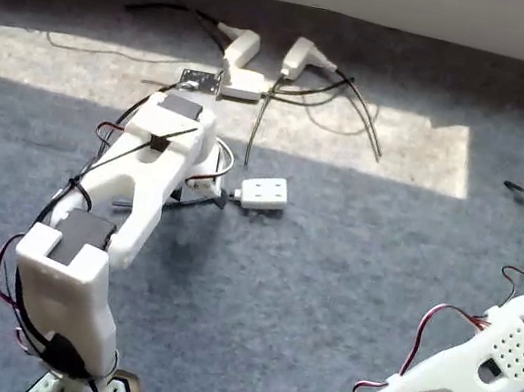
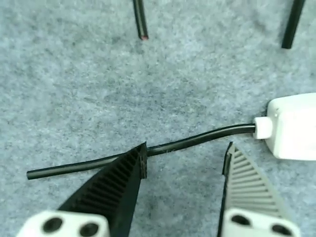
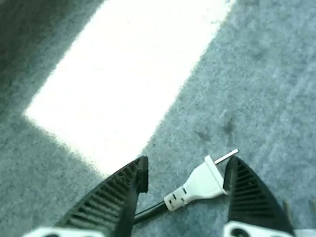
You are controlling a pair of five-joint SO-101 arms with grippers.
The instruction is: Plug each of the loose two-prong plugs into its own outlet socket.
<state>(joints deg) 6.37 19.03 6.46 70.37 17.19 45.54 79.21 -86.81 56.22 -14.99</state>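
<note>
White plastic outlet socket block [image 2: 296, 126], cut off by the frame edge, lies just outside one jaw of the left gripper [image 2: 185, 150]. Its thin black cord [image 2: 197, 139] runs across the gap between those jaws, which stand wide apart with nothing gripped. The left arm [image 1: 144, 175] stretches forward, low over grey carpet [image 1: 323, 308]. The right gripper [image 3: 187, 163] is likewise spread, with a white two-prong plug [image 3: 197, 185] lying between its jaws, close to one. A single metal prong [image 3: 226, 156] shows; the second cannot be made out.
</note>
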